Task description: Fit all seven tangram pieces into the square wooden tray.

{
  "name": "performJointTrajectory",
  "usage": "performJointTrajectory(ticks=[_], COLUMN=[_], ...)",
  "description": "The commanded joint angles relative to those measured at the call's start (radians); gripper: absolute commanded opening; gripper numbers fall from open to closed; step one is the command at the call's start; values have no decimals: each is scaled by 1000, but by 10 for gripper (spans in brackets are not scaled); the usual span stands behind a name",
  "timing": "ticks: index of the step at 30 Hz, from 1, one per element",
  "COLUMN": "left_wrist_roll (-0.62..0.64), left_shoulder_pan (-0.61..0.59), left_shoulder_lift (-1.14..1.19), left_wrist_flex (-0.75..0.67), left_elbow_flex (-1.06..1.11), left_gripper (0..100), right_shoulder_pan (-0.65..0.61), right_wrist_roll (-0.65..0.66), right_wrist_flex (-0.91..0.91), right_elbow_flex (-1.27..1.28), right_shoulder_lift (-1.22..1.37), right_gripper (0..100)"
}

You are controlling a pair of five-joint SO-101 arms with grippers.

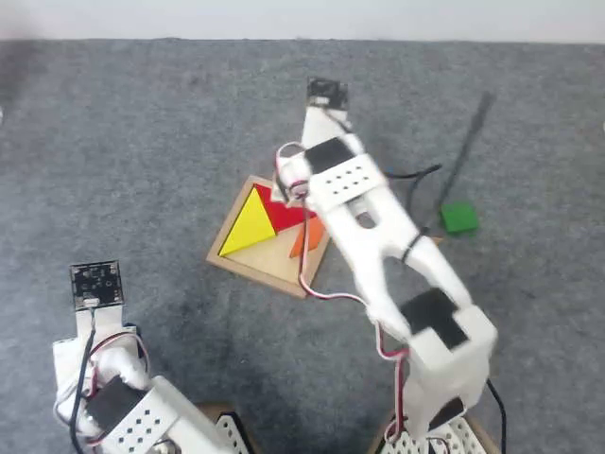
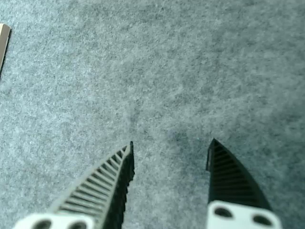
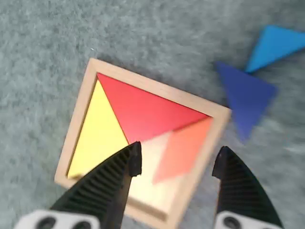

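Likely a robotics lab bench. Grey felt covers the tabletop [image 1: 132, 142]. A white printed arm [image 1: 378, 227] trails exposed wiring [image 1: 302, 270]

The high camera looks down over the whole table [image 1: 132, 142] from well above. My right wrist camera sits close over the tray [image 3: 78, 119], shared with the high view; my left faces nearby table.

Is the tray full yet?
No. The tray holds a yellow triangle, a red triangle and an orange piece; bare wood shows; two blue triangles lie outside.
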Motion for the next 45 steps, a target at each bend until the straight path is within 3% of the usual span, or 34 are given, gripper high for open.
performJointTrajectory(ticks=[1,3,5,18,26,33,41,45], left_wrist_roll=[-11,-11,-11,-11,-11,-11,-11,-11], left_shoulder_pan=[3,3,3,3,3,3,3,3], left_shoulder_lift=[-14,-14,-14,-14,-14,-14,-14,-14], left_wrist_flex=[5,5,5,2,3,3,5,5], left_elbow_flex=[-12,-12,-12,-12,-12,-12,-12,-12], left_gripper=[240,240,240,240,240,240,240,240], right_shoulder_pan=[105,156,199,242,432,450,461,460], right_wrist_roll=[270,419,451,790,1076,1292,1418,1422], right_wrist_flex=[249,317,315,-70,-199,-220,-300,-303], right_elbow_flex=[-48,-26,31,546,594,643,727,729], right_shoulder_lift=[-220,-243,-245,-252,-243,-245,-242,-242], right_gripper=[256,256,256,258,260,341,366,239])
